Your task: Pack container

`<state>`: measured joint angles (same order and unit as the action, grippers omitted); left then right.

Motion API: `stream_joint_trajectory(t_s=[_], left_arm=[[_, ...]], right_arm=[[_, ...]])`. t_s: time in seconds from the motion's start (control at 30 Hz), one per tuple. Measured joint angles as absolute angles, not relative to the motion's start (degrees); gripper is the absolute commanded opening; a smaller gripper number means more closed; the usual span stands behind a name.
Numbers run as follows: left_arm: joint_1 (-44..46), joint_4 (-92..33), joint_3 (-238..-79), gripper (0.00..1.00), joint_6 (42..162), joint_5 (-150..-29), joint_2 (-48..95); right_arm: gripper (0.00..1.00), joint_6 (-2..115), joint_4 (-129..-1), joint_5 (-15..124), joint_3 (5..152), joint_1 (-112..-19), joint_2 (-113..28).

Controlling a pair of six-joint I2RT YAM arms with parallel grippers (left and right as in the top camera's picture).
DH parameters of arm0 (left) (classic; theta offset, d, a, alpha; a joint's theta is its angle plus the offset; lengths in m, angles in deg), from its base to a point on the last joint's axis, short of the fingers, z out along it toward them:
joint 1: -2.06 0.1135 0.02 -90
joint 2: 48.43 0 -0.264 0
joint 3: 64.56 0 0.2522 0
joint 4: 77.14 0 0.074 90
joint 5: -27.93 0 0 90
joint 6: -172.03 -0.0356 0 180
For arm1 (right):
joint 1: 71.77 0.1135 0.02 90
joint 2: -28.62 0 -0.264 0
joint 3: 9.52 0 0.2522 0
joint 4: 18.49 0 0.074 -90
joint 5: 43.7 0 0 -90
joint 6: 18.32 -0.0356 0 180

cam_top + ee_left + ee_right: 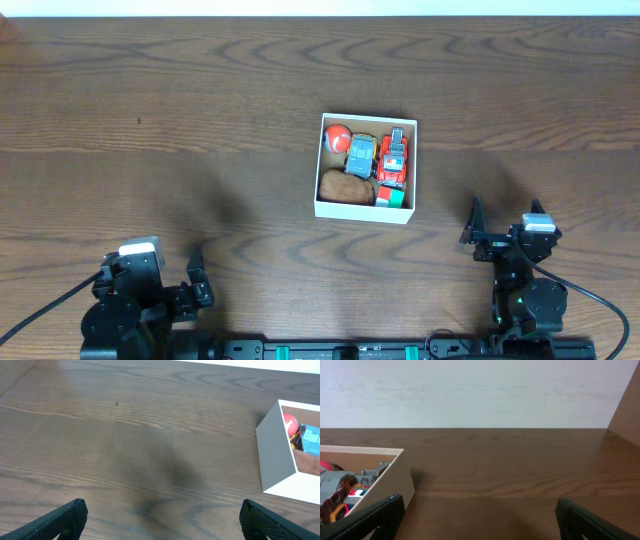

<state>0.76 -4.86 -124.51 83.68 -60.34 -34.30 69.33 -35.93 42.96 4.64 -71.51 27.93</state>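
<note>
The container (pixel 320 208) is a small square white-walled box at the table's middle right. It holds a red ball (pixel 338 137), a blue toy car (pixel 359 154), a red toy truck (pixel 394 159), a brown lump (pixel 346 187) and a small green and red block (pixel 390 196). The container also shows in the left wrist view (pixel 274 450) and in the right wrist view (pixel 395 475). My left gripper (pixel 160 520) is open and empty at the front left. My right gripper (pixel 477 517) is open and empty at the front right, apart from the box.
The brown wooden table (pixel 180 120) spreads all round the box. A white wall (pixel 480 390) stands behind the table's far edge.
</note>
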Motion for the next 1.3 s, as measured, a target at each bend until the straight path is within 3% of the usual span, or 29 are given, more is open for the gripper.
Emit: stream_joint_trajectory(t_s=[0.33, 0.6, 0.77, 1.13, 1.3], left_arm=[[0.8, -4.3, -123.2, 0.98, 83.7, -60.3, -34.8], [0.8, -9.6, -112.3, 0.98, 83.7, -60.3, -45.3], [0.8, -20.0, -105.7, 0.98, 83.6, -60.3, -47.8], [0.8, -55.7, -88.6, 0.98, 81.0, -60.3, -47.8], [0.8, -64.3, -82.7, 0.98, 78.6, -60.4, -47.8]], right_arm=[[0.99, 69.3, -35.9, 42.8, 4.6, -71.5, 27.9], [0.99, 69.3, -35.9, 42.8, 4.6, -71.5, 27.9], [0.99, 69.3, -35.9, 42.8, 4.6, -71.5, 27.9], [0.99, 69.3, -35.9, 42.8, 4.6, -71.5, 27.9], [0.99, 69.3, -35.9, 42.8, 4.6, -71.5, 27.9]])
